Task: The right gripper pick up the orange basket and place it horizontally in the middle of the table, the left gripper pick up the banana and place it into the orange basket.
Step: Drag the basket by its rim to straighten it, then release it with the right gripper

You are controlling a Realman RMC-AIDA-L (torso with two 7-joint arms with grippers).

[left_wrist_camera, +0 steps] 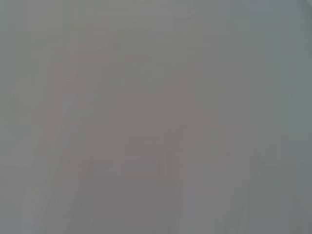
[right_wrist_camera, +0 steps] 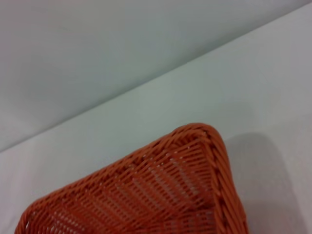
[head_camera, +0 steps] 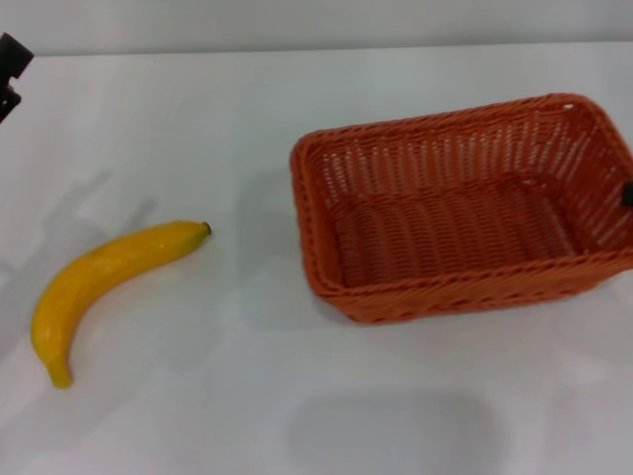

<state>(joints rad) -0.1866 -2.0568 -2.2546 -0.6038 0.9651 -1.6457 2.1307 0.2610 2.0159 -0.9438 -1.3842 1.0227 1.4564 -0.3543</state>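
While the orange woven rectangular basket [head_camera: 465,208] is lying right of centre on the white tabletop [head_camera: 247,119], its long axis running left-right, the right end effector [head_camera: 627,194] is touching its right rim, grip state indiscernible; the curved yellow banana [head_camera: 104,287] is lying well left.

Loads of open table [head_camera: 247,109] between the banana [head_camera: 99,282] and the basket [head_camera: 326,277], and the basket's inside holds nothing, so only its sloped walls block a sideways reach in.
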